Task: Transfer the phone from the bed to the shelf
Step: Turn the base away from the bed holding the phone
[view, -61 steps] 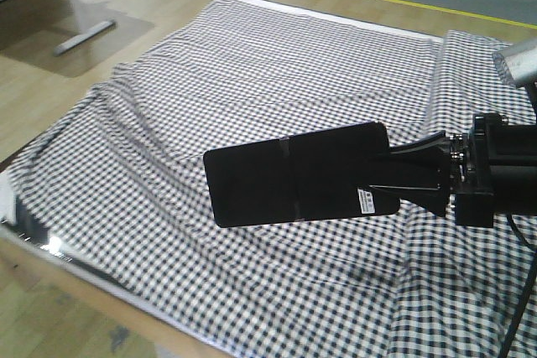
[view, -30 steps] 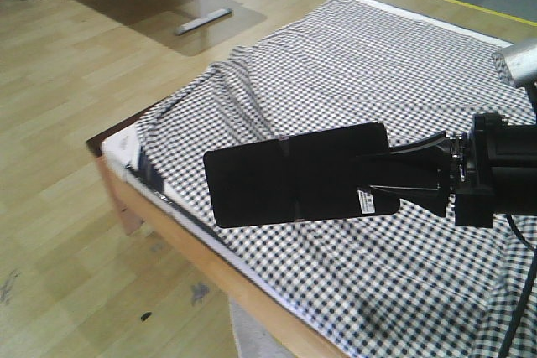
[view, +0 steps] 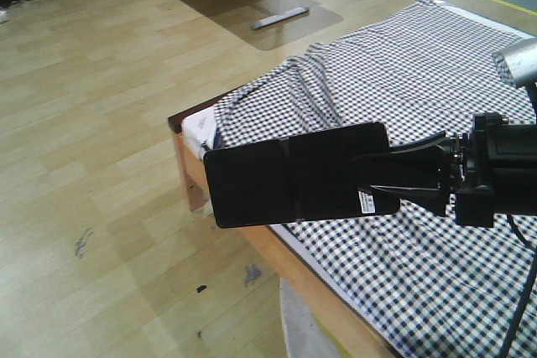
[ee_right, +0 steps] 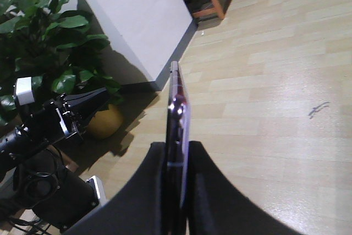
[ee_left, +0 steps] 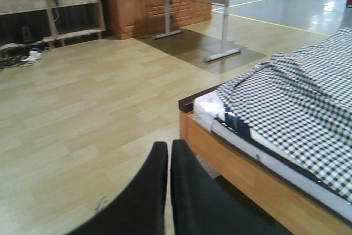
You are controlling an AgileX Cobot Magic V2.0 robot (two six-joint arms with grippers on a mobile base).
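Observation:
The phone [view: 285,178], a glossy black slab with a crease and a white sticker, is held level in the air above the bed's near corner and the floor. My right gripper [view: 373,178] is shut on its sticker end. In the right wrist view the phone [ee_right: 176,94] shows edge-on between the two black fingers [ee_right: 157,174]. The gingham bed [view: 436,81] lies behind and below it. My left gripper [ee_left: 169,147] is shut with nothing in it, low over the floor beside the bed [ee_left: 297,97]. A light-wood shelf [ee_left: 52,4] stands at the far wall.
The bed's wooden frame [ee_left: 236,163] runs close on the right of the left gripper. A white desk on metal legs [ee_left: 220,20] stands beyond the bed, with brown cabinets [ee_left: 137,4] behind. A potted plant [ee_right: 44,37] and a white wall corner [ee_right: 132,20] are nearby.
The whole view has swung left: the bed slid to the right and its corner and the wooden floor came into sight. The phone stays in the right gripper as before.

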